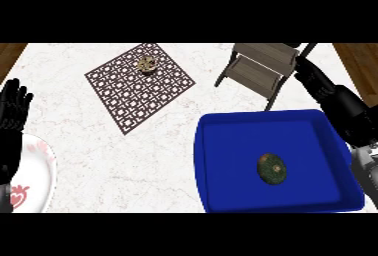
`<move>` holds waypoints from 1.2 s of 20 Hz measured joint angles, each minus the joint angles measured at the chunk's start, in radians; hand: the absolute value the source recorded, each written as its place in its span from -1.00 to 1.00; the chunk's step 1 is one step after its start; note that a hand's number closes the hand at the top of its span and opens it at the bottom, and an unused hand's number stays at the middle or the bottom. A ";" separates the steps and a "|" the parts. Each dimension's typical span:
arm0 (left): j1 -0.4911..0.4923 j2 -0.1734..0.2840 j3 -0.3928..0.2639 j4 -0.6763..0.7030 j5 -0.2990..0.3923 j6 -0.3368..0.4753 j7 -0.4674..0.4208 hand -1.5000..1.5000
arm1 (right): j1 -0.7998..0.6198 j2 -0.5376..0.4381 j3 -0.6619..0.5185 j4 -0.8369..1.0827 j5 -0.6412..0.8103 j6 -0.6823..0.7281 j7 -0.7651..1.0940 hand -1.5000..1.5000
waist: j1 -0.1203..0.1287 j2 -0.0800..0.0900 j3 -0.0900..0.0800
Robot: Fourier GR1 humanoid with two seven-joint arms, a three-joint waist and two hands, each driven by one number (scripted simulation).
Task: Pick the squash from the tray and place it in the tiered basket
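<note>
Centrally, squash [271, 168] sits clear of tray [221, 165] walls.

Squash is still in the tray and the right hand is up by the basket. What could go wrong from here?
1. The squash lies low inside the blue tray; coming in flat, the right hand could catch the wall and shove the tray.
2. The squash looks rounded, so it may roll away from closing fingers.
3. The basket stands close behind the tray; the arm could knock its frame on the way over.
</note>
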 measured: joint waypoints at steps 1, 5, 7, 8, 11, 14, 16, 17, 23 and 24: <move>-0.006 -0.005 0.001 0.014 0.004 -0.006 0.005 0.00 | 0.000 0.011 0.003 -0.014 0.013 -0.016 0.000 1.00 | -0.002 -0.002 0.008; 0.005 -0.031 -0.041 0.039 0.031 -0.040 0.069 0.00 | 0.042 0.120 0.048 -0.096 0.112 -0.146 -0.103 1.00 | -0.011 -0.009 0.027; 0.018 -0.039 -0.053 0.056 0.054 -0.060 0.099 0.00 | 0.074 0.124 0.050 -0.098 0.191 -0.224 -0.116 1.00 | -0.037 -0.010 0.025; 0.028 -0.044 -0.059 0.063 0.062 -0.064 0.110 0.00 | 0.100 0.126 0.022 -0.076 0.222 -0.288 -0.101 -1.00 | -0.057 -0.010 0.026; 0.046 -0.062 -0.080 0.067 0.089 -0.084 0.144 0.00 | 0.188 0.220 -0.025 -0.041 0.283 -0.494 -0.093 -1.00 | -0.071 -0.011 0.033; 0.042 -0.068 -0.093 0.073 0.110 -0.109 0.177 0.00 | 0.286 0.312 0.005 -0.040 0.404 -0.680 -0.147 -1.00 | -0.055 -0.012 0.035; 0.008 -0.067 -0.091 0.092 0.117 -0.123 0.199 0.00 | 0.343 0.338 0.051 -0.063 0.507 -0.768 -0.147 -1.00 | -0.046 -0.012 0.035; 0.007 -0.070 -0.098 0.087 0.115 -0.123 0.208 0.00 | 0.368 0.339 0.073 -0.078 0.567 -0.802 -0.128 -1.00 | -0.040 -0.013 0.035; 0.010 -0.067 -0.104 0.063 0.117 -0.130 0.239 0.00 | 0.506 0.238 0.116 -0.118 0.881 -0.797 0.083 -1.00 | -0.031 -0.014 0.028; 0.008 -0.066 -0.103 0.060 0.119 -0.130 0.244 0.00 | 0.522 0.214 0.121 -0.121 0.918 -0.761 0.124 -1.00 | -0.028 -0.014 0.027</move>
